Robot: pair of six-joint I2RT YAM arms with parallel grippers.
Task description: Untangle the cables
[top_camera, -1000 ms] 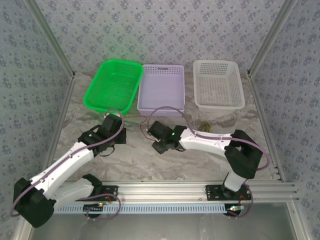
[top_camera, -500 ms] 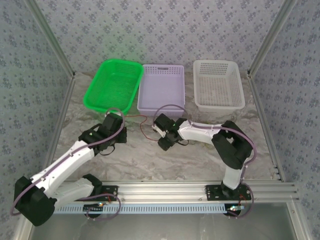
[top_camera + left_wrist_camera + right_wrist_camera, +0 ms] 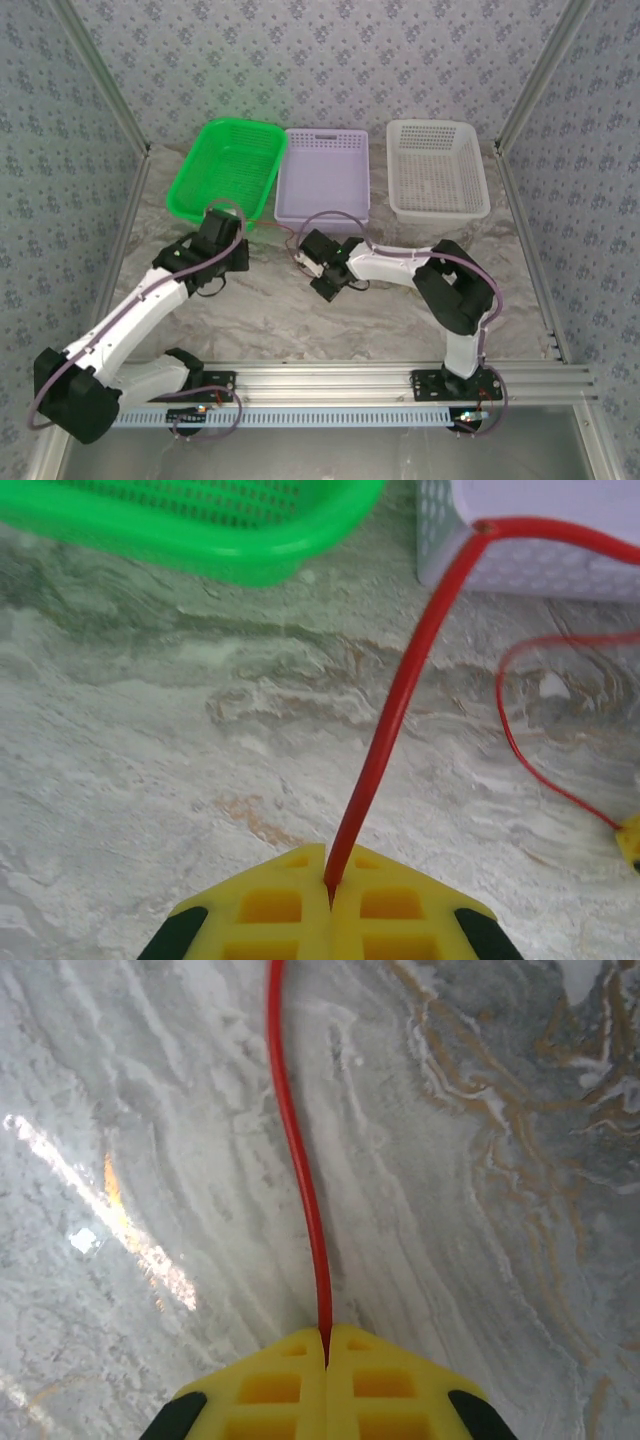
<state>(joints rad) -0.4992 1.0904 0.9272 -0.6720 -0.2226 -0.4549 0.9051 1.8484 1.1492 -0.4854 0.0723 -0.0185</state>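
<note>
Green basket sat at eleven o'clock; both grippers (left, right) pinched the red cable; the right had newly clamped.

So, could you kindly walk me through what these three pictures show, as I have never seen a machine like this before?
These are two white robot arms bolted to the near edge of a marbled table. The wide picture comes from a camera above and behind them; the other two come from cameras on each wrist, looking past its yellow fingers. At the far edge stand a green basket, a lilac basket and a white basket. The left gripper is shut on a red cable, which runs up towards the lilac basket's near corner. The right gripper is also shut on a red cable that trails across the table. Whether both hold the same cable, I cannot tell.
</note>
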